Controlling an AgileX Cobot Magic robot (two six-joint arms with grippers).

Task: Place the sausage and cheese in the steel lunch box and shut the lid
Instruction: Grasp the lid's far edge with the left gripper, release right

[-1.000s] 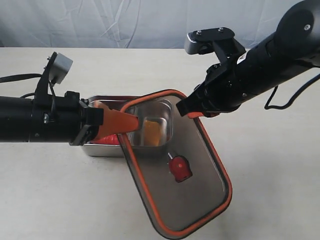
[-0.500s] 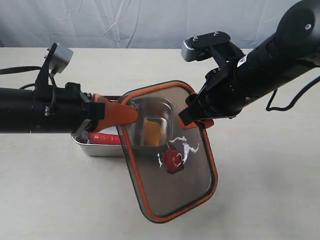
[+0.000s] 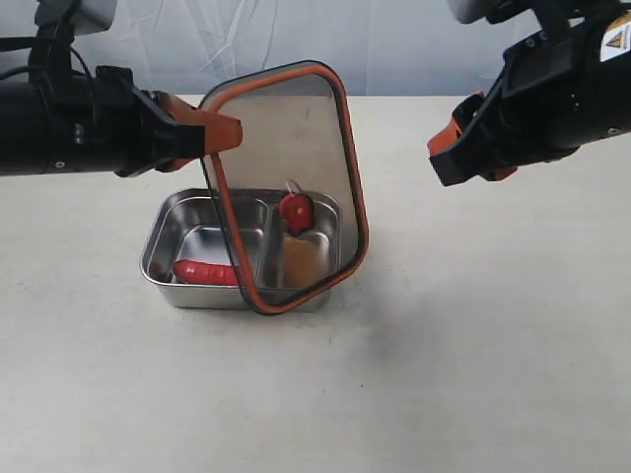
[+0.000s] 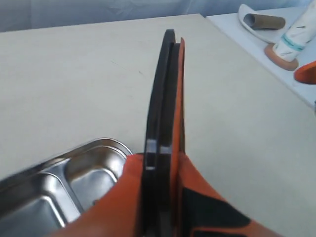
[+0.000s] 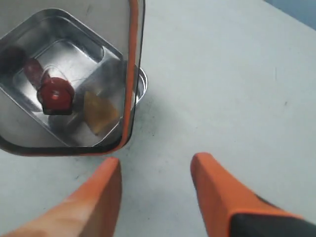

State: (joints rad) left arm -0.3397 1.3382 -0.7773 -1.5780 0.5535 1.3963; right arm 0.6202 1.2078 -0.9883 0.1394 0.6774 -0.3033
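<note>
The steel lunch box [image 3: 158, 246] sits on the table. The red sausage [image 3: 202, 272] lies in its left compartment and the yellow cheese [image 3: 299, 261] in its right one, seen through the lid. My left gripper [image 3: 212, 133] is shut on the upper left rim of the clear, orange-rimmed lid [image 3: 286, 148], which hangs steeply tilted over the box. The left wrist view shows the lid [image 4: 168, 98] edge-on between the fingers [image 4: 123, 197], with the box [image 4: 74, 168] beside it. My right gripper [image 3: 458, 153] hovers open and empty, up and to the right of the box. The right wrist view shows that gripper [image 5: 155, 165], the lid [image 5: 132, 59], its valve [image 5: 55, 95] and the cheese [image 5: 100, 112].
A pale curtain backs the beige table [image 3: 493, 345]. In the left wrist view a white dish with a cardboard roll [image 4: 261, 22] and a tube [image 4: 294, 42] sit on a separate surface beyond the table edge.
The right gripper let go of the lid and drew back up to the right. The left gripper rose, carrying the steeply tilted lid up and back over the box.
</note>
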